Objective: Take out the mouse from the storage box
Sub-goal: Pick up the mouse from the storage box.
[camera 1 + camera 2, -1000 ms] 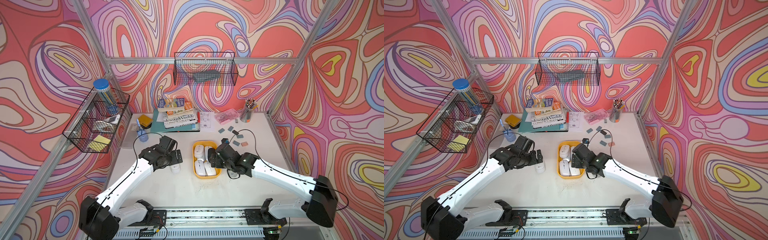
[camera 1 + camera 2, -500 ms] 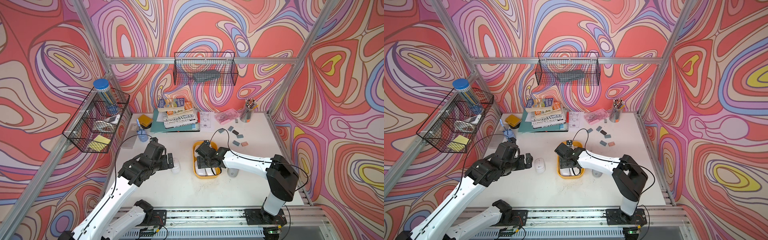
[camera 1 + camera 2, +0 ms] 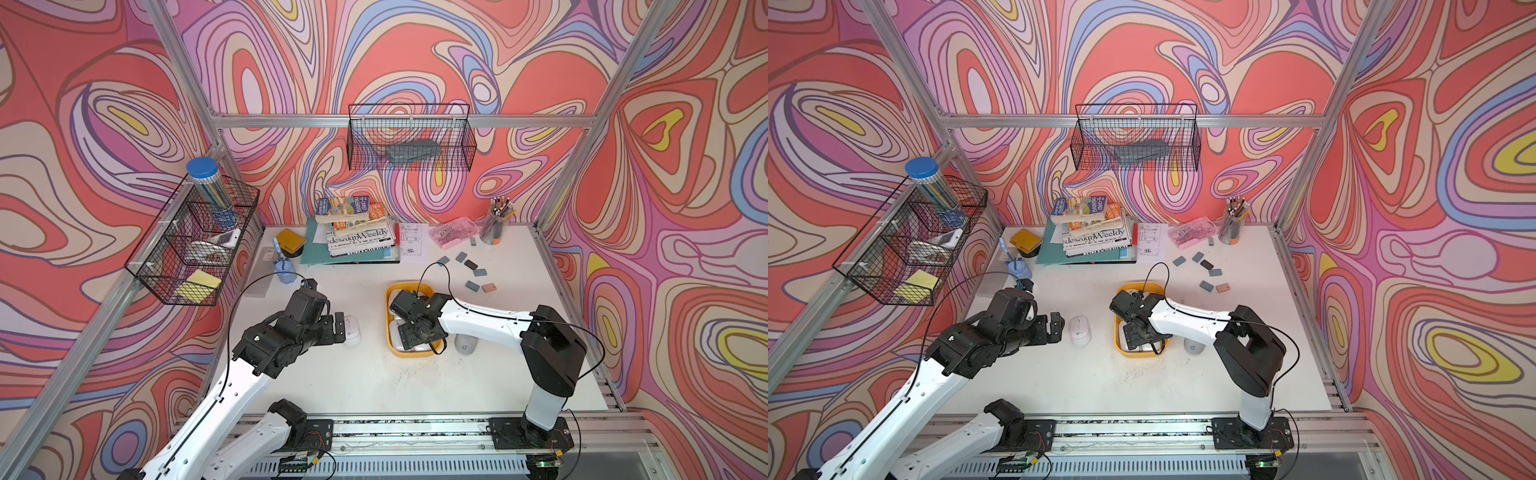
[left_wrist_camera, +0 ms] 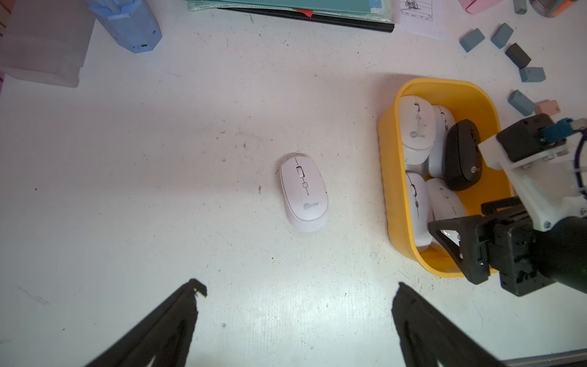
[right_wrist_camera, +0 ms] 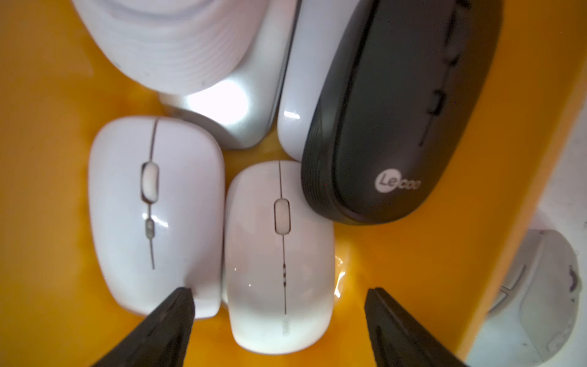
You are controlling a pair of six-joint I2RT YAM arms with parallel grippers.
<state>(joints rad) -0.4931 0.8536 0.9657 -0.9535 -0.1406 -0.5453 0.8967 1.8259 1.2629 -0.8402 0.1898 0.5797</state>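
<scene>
Storage box point(image 3: 409, 285): a shallow yellow plastic bin with rounded corners and smooth glossy walls. It sits flat on the white desk point(image 3: 374, 386). In both top views the right arm hides most of its inside, so we read the contents from the wrist views.

We count at least five mice in the box.
- At the end farther from the arm bases lies a ribbed-sided matte white mouse point(image 4: 416, 127) with a grey logo, next to a plain glossy white mouse point(image 4: 438, 149).
- A black matte mouse point(image 5: 390, 127) with a round white logo lies tilted along one long wall, overlapping that plain one.
- At the nearer end two more touch side by side: a grey-wheeled white mouse point(image 5: 152, 206) and a dotted-line white mouse point(image 5: 279, 248).

Right claw point(image 5: 279, 292): down inside the box. Its fingers are spread wider than the dotted-line mouse and straddle its tail end. One fingertip overlaps the neighbour's edge. It grips nothing.

Left claw point(image 4: 298, 286): spread fully and empty, hovering over bare desk on the left-arm side of the box.

Outside the box, a logo-marked white mouse point(image 4: 304, 193) lies between that claw and the box, apart from its wall. A pale grey mouse point(image 3: 465, 343) lies just beside the opposite long wall.
</scene>
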